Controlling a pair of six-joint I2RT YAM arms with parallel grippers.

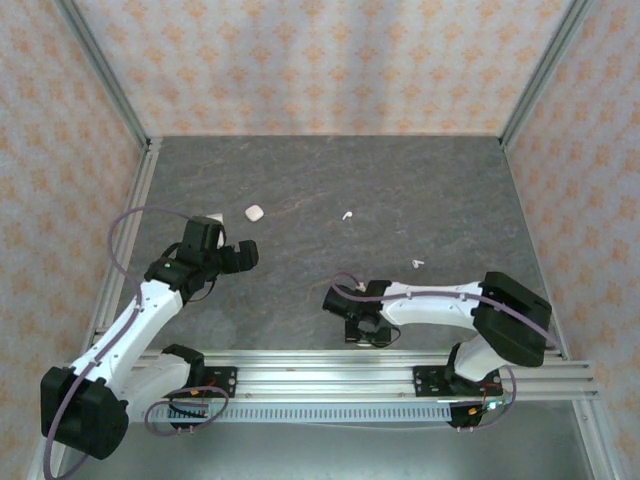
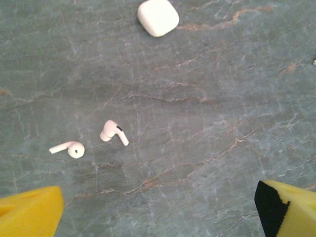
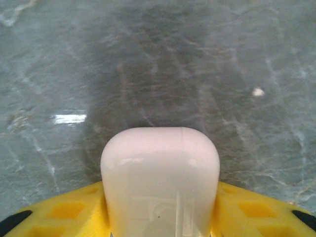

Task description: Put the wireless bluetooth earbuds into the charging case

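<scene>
I'm gripping a white charging case (image 3: 160, 168), lid shut, with the right gripper (image 3: 160, 217) clamped on it between the yellow fingers (image 3: 64, 212). I'm hovering the left gripper (image 2: 158, 211) over the table (image 2: 222, 123) with its jaws spread wide. One earbud (image 2: 69, 148) and a second earbud (image 2: 113, 132) are lying just ahead of it, near each other but not touching, and a spare case (image 2: 158, 17) is sitting farther ahead.

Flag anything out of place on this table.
Nothing damaged, but earbuds lie scattered loose: two on their sides near the left gripper, apart from the white case on the table, two more farther right. The right gripper grips a second case.
</scene>
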